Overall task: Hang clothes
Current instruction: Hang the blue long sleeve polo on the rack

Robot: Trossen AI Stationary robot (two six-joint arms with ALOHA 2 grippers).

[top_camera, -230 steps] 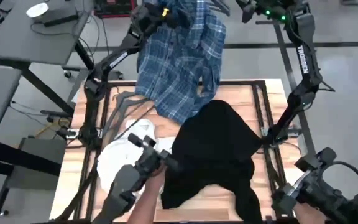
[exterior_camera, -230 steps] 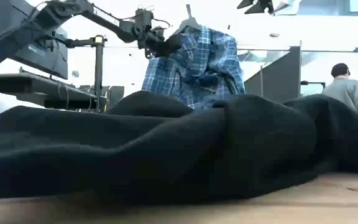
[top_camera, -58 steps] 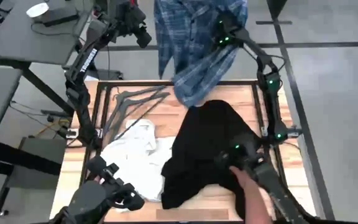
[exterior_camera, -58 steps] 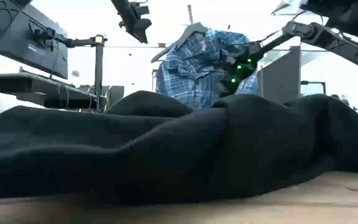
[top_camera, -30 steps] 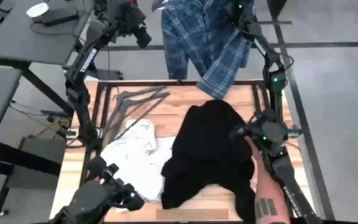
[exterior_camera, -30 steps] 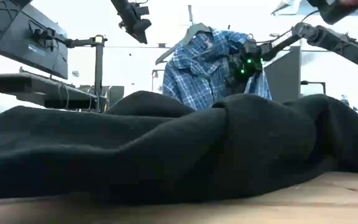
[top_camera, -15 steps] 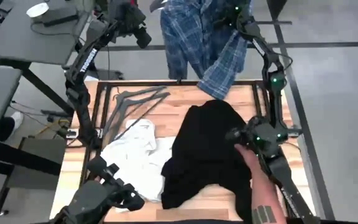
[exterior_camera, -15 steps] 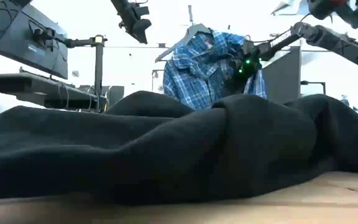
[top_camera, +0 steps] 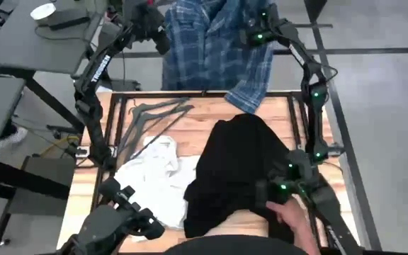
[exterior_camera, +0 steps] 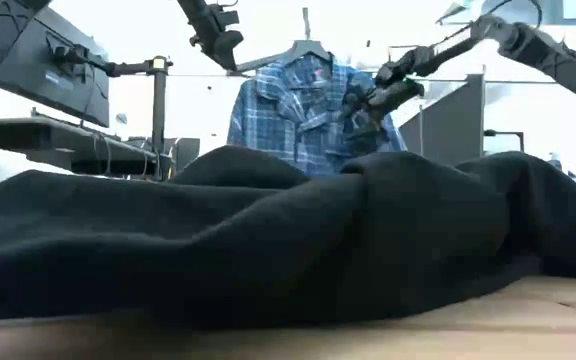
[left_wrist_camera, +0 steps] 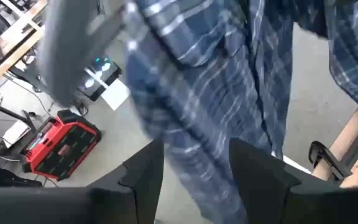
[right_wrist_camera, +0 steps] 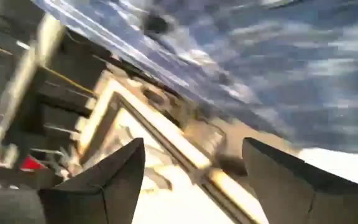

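The blue-and-white plaid shirt (exterior_camera: 303, 115) hangs on a hanger (exterior_camera: 306, 48) beyond the table's far edge, its front toward the table; it also shows from above (top_camera: 211, 46). My right gripper (exterior_camera: 366, 103) stands open at the shirt's right sleeve, with nothing between its fingers (right_wrist_camera: 194, 149). My left gripper (exterior_camera: 223, 42) waits open, high up left of the shirt's shoulder, and looks down along the plaid (left_wrist_camera: 197, 118). The black top (top_camera: 243, 170) and the white top (top_camera: 154, 180) lie crumpled on the table. My right gripper is close against the shirt's right sleeve (exterior_camera: 383, 125), coming from the right and slanting down. I cannot tell whether a finger touches the cloth. The right wrist view shows no cloth between the fingers.
Dark thin hangers (top_camera: 154, 113) lie on the table's far left. A person's hand (top_camera: 289, 212) rests by a hand-held arm at the near right, and another such arm (top_camera: 119, 212) is at the near left. A desk (top_camera: 27, 42) stands to the left.
My right gripper has moved toward the table's left along the shirt and rolled about its own line. The shirt still faces the table and has spread to the left. The person's arm drew back toward the near edge.
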